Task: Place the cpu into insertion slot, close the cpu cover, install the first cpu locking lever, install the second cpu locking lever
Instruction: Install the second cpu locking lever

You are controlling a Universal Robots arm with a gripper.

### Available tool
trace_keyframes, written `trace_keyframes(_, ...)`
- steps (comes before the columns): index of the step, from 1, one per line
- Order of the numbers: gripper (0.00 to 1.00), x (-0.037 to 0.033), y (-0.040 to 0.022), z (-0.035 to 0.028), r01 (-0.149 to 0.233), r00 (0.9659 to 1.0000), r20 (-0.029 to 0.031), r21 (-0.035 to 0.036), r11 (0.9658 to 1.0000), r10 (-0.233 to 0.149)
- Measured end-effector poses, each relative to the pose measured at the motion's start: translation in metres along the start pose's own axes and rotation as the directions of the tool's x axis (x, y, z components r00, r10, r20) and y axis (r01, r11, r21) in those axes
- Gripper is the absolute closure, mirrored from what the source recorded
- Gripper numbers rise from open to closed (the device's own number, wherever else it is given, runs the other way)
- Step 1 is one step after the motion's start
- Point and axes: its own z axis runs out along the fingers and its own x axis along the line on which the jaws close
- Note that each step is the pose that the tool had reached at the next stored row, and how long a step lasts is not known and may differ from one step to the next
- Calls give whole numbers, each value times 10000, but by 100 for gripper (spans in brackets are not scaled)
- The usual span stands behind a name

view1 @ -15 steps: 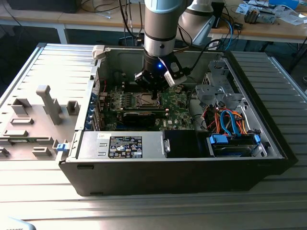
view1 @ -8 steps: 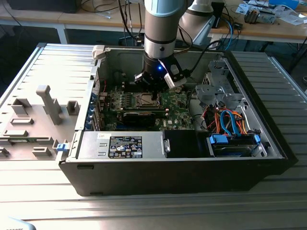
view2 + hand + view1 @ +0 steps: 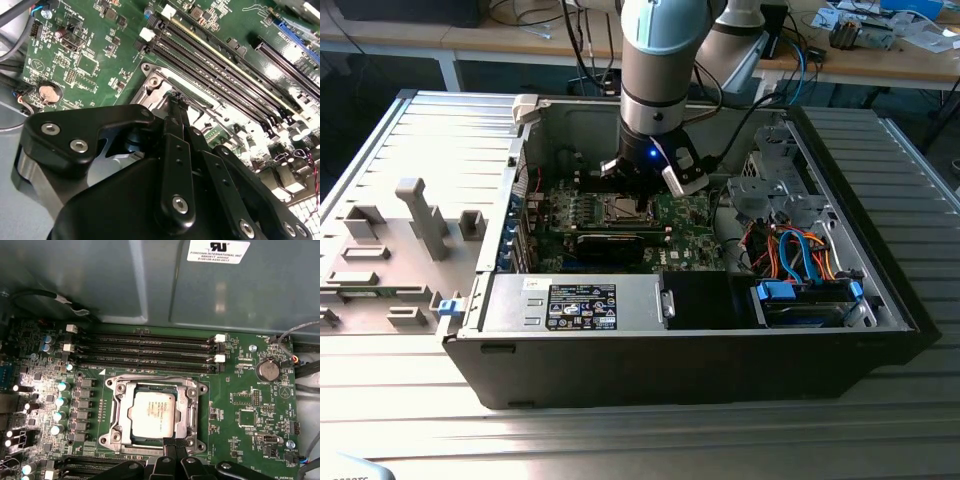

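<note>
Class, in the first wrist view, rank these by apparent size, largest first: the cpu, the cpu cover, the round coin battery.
1. cpu cover, the frame around the chip.
2. cpu, sitting inside it.
3. coin battery, clearly smallest.

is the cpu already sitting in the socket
Yes, in the first wrist view the cpu lies flat inside the insertion slot, framed by the silver cpu cover.

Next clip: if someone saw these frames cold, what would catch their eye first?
First, the big pale-blue robot arm reaching down into the open computer case, over the green motherboard. In the first wrist view, the silvery cpu already sits in the insertion slot, with the cpu cover framing it. The black gripper hovers at the socket's edge.
</note>
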Motion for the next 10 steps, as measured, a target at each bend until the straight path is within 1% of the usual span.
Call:
trace_keyframes(5,89,2,-13,40,1,10000,-1,-12,10000,-1)
trace_keyframes(10,89,10,-13,51,0,10000,4,-64,10000,0)
